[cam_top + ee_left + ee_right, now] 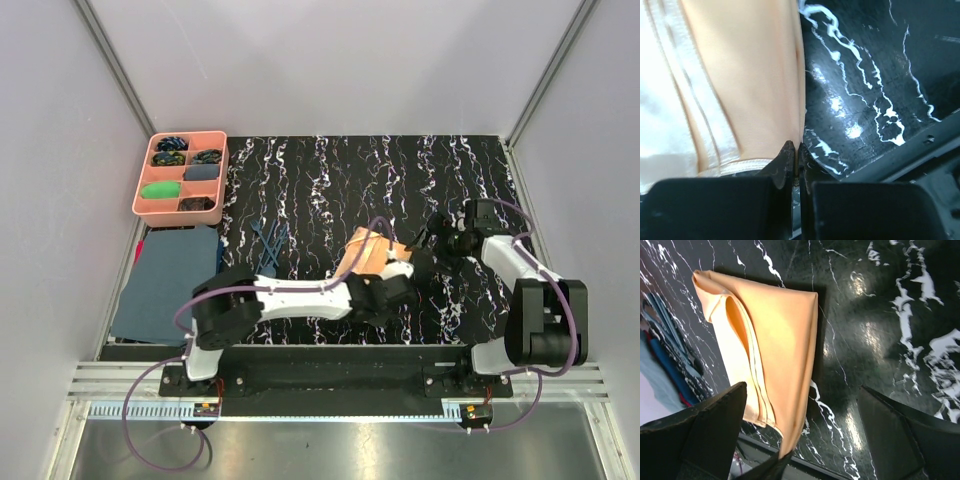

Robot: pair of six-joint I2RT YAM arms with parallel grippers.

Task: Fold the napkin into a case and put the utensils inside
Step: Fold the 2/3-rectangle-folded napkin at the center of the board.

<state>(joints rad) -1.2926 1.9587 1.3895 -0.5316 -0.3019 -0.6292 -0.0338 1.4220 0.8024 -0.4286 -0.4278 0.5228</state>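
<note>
– two sets of jaws are shown. how are the left jaws set?
– they are seen pressed together, tip against tip, with a corner of the napkin (755,75) pinched between them. in the left wrist view the peach-orange fabric is spread ahead of the tips and off to one side, and its stitched border runs down to them.
– and the right jaws?
– they are held wide apart. nothing is gripped, and the napkin and the black marbled tabletop (880,340) are seen between them. no contact with the fabric can be made out.
– where is the napkin placed against them?
– it is laid on the tabletop, folded into a layered, roughly triangular wedge. in the right wrist view it is found ahead of the right jaws, toward the left of the gap. its lowest corner is drawn down to the dark tip of the left jaws at the bottom edge. whether that corner is lifted cannot be told.
– are the utensils (268,245) inside it?
– no. they are left loose on the tabletop, well apart from the left jaws, on the side away from the right jaws. a pink tray (180,178) and a blue-grey cloth (170,280) are set farther out that way.
</note>
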